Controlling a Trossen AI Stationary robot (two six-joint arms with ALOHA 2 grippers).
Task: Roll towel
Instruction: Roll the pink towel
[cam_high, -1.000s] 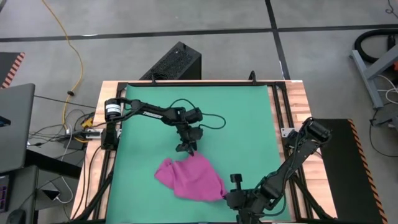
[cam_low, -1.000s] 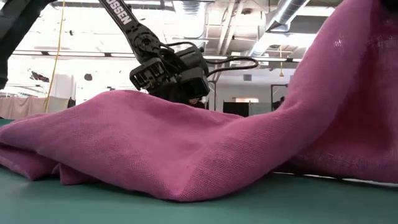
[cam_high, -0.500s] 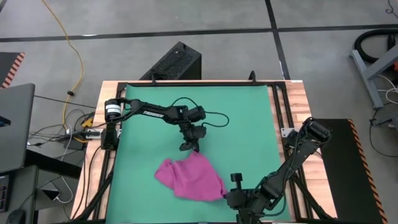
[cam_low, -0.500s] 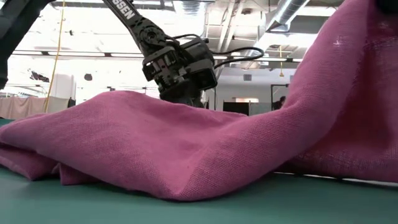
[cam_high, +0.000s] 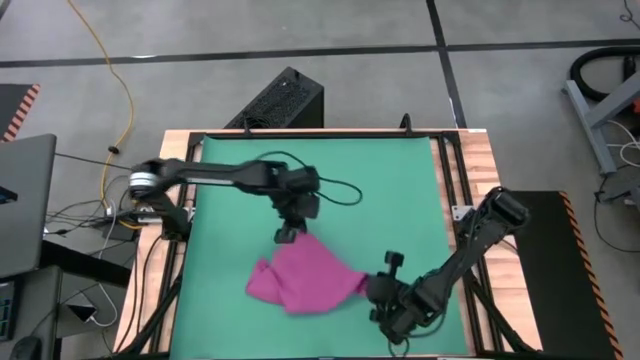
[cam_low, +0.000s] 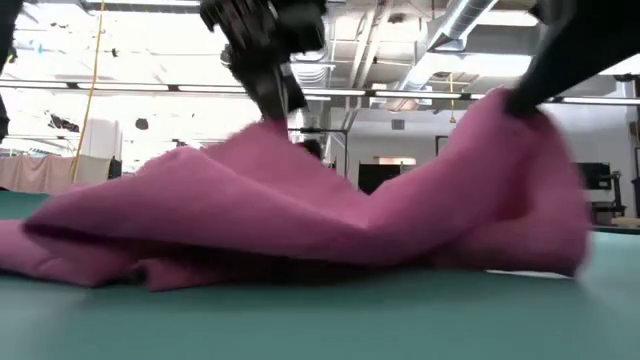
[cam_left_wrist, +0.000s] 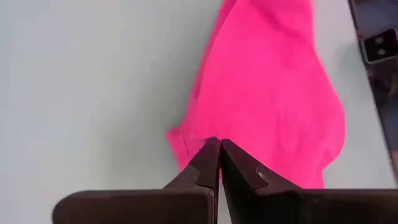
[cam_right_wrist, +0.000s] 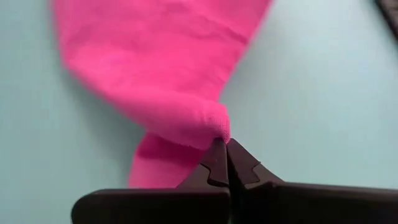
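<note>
Both tools are pinching towel (cam_high: 302, 277) corners: left tool (cam_high: 288, 233) far corner, right tool (cam_high: 372, 287) near one, likely spreading it flat for rolling.

A big green mat (cam_high: 390, 190) covers the wooden table (cam_high: 488, 165). A black box (cam_high: 278, 102) and a yellow cable (cam_high: 110, 75) lie on the grey floor.

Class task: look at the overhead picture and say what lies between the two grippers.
Only the towel lies there, bunched on the green mat, stretching from the left gripper to the right gripper. Both jaws are shut on its edges.
</note>
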